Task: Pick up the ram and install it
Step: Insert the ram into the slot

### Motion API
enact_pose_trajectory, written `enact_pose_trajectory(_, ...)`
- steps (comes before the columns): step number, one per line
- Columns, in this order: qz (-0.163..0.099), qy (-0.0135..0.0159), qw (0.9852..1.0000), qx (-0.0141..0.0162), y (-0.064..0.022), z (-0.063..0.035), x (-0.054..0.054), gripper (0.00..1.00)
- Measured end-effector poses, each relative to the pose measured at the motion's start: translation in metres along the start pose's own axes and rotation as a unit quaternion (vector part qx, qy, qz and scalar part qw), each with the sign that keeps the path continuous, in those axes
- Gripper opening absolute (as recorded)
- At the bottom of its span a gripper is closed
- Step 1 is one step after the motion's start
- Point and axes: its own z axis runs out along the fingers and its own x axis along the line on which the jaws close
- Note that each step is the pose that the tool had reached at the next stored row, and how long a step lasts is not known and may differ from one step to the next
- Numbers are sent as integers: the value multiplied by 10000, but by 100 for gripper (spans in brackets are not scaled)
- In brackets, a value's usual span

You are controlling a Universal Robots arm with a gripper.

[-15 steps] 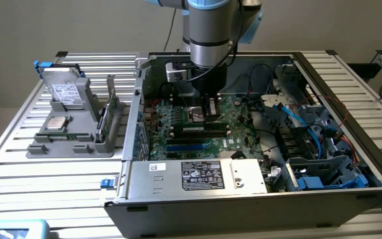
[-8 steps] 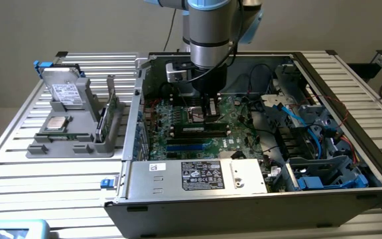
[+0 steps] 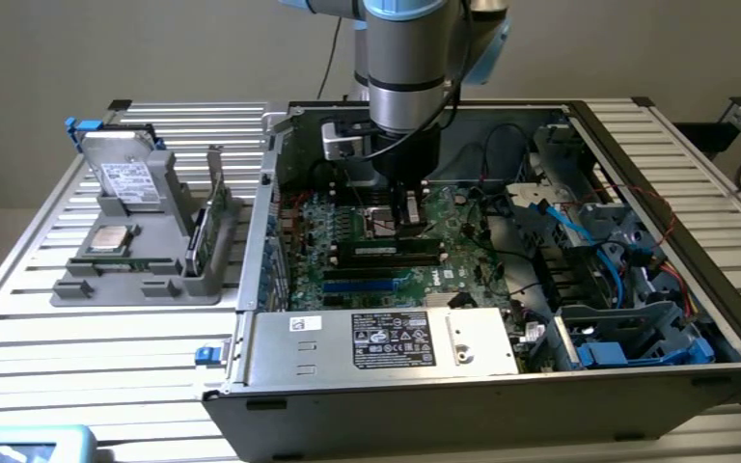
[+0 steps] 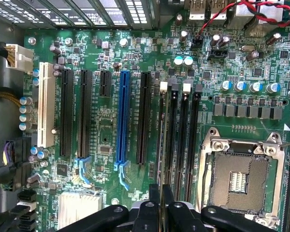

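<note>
An open case sits on the bench. Inside it, on the motherboard, the ram stands on edge among the slots beside the socket. The fingers seem clenched on its top edge, though the grip is partly hidden.

A plain beige wall stands behind the slatted metal table.

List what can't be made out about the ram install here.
1. Memory slots, one end: wrist view, hidden under the gripper.
2. Whether the ram is seated: exterior view, too small, and the gripper covers part of its top edge.
3. Processor socket: wrist view, lower edge partly hidden by the gripper; exterior view, the arm hides part of it.
</note>
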Motion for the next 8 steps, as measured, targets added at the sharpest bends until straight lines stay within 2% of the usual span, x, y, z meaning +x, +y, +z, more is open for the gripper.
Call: enact_pose_trajectory(8,1,0,10000,4,10,13,-2,14)
